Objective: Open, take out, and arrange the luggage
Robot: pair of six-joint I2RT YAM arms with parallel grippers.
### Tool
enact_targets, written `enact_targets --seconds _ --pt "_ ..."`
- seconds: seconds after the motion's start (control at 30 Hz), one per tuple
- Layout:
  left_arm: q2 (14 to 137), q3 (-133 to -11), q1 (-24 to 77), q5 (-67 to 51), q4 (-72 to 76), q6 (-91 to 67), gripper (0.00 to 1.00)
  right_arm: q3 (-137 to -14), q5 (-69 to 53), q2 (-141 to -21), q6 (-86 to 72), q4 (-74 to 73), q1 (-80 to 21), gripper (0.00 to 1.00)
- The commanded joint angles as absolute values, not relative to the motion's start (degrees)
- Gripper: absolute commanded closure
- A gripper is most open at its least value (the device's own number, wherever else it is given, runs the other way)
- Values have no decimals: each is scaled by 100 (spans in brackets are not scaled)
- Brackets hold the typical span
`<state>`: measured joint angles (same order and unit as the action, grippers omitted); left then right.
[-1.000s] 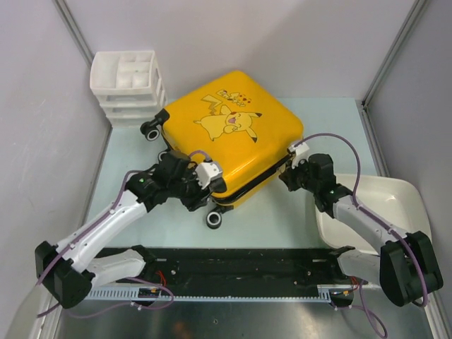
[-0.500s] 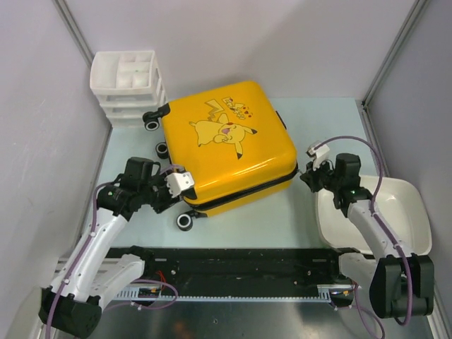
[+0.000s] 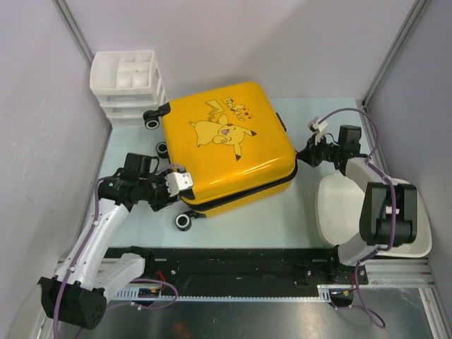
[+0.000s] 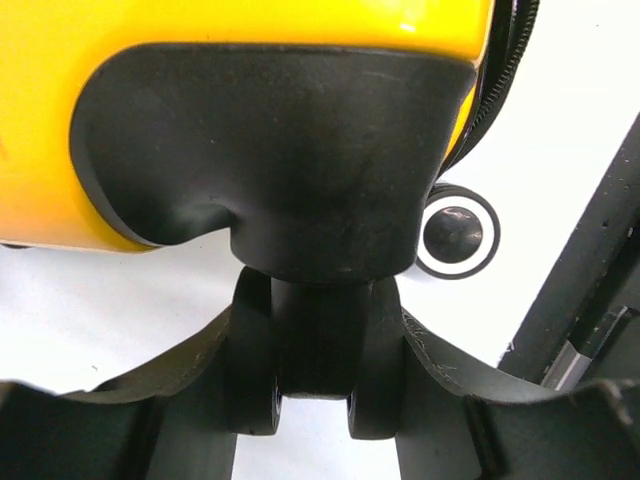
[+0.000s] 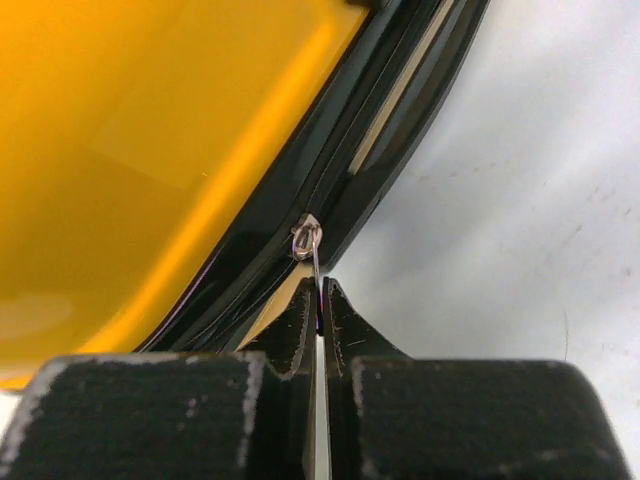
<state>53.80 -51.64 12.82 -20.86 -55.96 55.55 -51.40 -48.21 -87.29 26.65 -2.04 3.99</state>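
— What has the left tool (image 4: 318,330) got?

— Its fingers (image 4: 170,385) stand about half-spread and press on either side of a black wheel (image 4: 320,350) at a corner of the luggage (image 3: 226,152) — a grip, not a hover. Straight ahead of the tool the yellow shell rises above the wheel's black housing. Off to its right sits a second wheel (image 4: 457,232), and further right a black rail (image 4: 585,295).

— And the right tool (image 5: 320,300)?

— Pinched tight on the zip pull (image 5: 308,240); the thin metal tab runs down between the tips. Just beyond the tips lies the dark zip seam, with glossy yellow shell to the left of it.

— So where does the luggage lie?

— Flat on the bench (image 3: 282,212), print side up, between the two tools — the left tool at its near-left corner, the right tool at its right edge. (Whether the zip is parted anywhere along the seam, I cannot tell.)

— Anything else about?

— A white drawer unit (image 3: 127,85) well beyond the left tool, by the luggage's far-left corner. A white tub (image 3: 328,212) sits on the near side of the right tool, under that arm.
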Motion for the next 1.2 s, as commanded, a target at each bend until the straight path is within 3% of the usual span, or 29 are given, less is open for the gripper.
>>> enact_targets --seconds 0.0,0.07,0.1,0.13,0.23,0.3,0.5,0.7,0.8,0.93,1.03,1.17 --pt "5861 -5649 1063 -1704 -5950 5555 86 -6037 -4895 -9385 2786 782 466 100" --pt "6081 -6027 1063 -1758 -6003 5327 36 -6222 -5053 -9544 2856 739 387 100" --pt "6195 -6525 1063 -1767 -6107 5196 23 -6257 -5089 -9580 2865 660 352 100" --pt "6370 -6800 1046 -1828 -6169 4942 15 -6275 -5106 -9650 2874 633 282 100" --pt "6381 -7724 1011 -2153 -6249 4519 6 -6293 -5159 -9747 2892 475 176 100" --pt "6328 -8215 1011 -2328 -6258 4395 1 -6293 -5185 -9800 2874 422 141 100" --pt "6836 -9437 1011 -2917 -6231 4078 0 -6302 -5186 -9835 2787 465 18 100" --pt "6225 -8379 1028 -3402 -6328 5351 0 -6346 -5133 -9817 2654 492 18 100" --pt "6441 -8646 950 -3226 -5638 4329 0 -6346 -5071 -9826 2663 414 18 100" --pt "8210 -10148 896 -2569 -4590 1942 0 -6346 -5054 -9852 2733 273 -210 100" --pt "9549 -12150 940 -1549 -4395 1015 2 -6346 -5062 -9905 2716 246 -325 100" --pt "12016 -14647 1265 -206 -4368 904 0 -6346 -5106 -9905 2672 220 -404 100"
